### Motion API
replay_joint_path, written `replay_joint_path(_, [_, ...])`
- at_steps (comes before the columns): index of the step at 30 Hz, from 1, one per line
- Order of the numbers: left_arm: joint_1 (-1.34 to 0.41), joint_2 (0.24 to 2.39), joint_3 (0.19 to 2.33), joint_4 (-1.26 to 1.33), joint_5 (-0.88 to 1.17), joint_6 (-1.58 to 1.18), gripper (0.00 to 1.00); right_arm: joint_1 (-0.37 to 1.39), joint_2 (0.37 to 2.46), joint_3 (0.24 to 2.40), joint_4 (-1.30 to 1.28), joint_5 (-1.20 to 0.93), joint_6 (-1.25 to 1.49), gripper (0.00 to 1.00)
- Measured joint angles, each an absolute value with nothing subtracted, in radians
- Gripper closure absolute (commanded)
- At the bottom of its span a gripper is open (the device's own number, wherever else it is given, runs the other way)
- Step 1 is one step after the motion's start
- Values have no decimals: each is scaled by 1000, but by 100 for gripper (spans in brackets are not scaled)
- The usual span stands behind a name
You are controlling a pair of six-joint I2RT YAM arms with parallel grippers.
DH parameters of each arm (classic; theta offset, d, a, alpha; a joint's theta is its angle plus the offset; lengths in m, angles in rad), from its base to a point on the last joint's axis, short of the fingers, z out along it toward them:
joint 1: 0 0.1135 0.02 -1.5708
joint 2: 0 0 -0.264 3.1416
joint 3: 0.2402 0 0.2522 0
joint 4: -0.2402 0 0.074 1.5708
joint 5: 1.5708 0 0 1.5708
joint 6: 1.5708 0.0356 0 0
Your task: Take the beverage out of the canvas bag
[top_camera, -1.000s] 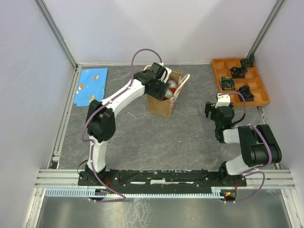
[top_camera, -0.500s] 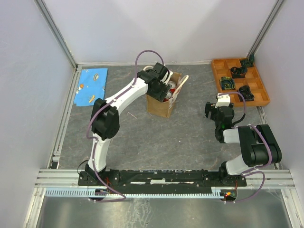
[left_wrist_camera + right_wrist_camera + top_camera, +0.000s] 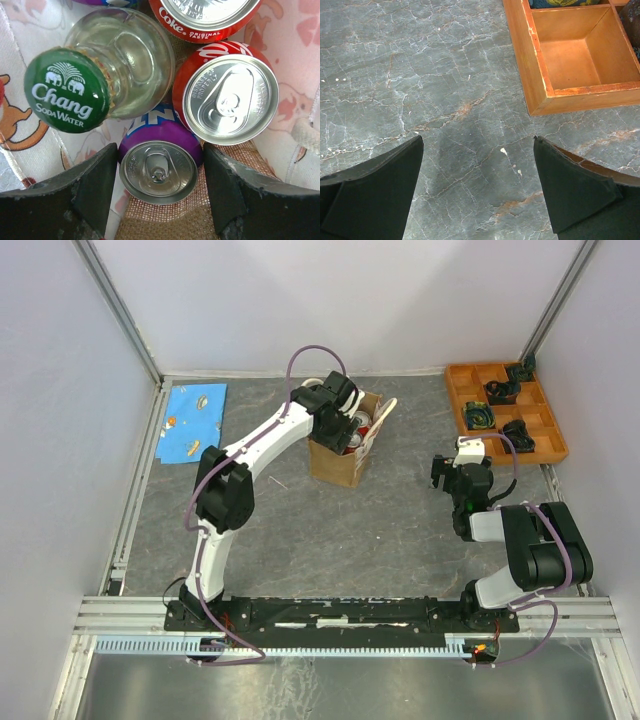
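Since a second ago my left arm's elbow is easing inward while its wrist is holding over the canvas bag [image 3: 335, 465]; the left gripper [image 3: 160, 157] is reaching into the bag with its fingers spread, flanking a purple can [image 3: 159, 174] and apparently not gripping it yet; that can is standing upright, its long axis pointing straight at the tool, so I am judging a straight descent and squeeze should do; a green-capped soda bottle [image 3: 67, 90] and a red Coke can [image 3: 230, 100] are crowding just beside it; the right gripper [image 3: 477, 150], also spread, is idling well apart beside the orange tray [image 3: 540, 95], leaving the left nearer.
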State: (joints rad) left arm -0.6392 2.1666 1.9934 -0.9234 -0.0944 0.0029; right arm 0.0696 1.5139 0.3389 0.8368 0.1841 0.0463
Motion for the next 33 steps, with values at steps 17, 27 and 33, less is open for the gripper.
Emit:
replay_joint_path(17, [-634,2210,2049,-1144,-121,10,34,70,1514,339,837,184,46,1])
replay_joint_path(27, [-634,2208,2044,-1139,-120,14,97,70,1514,339,837,184,46,1])
replay_joint_path(33, [-634,2192,2031,-1126,-121,40,97,70,1514,339,837,184,46,1])
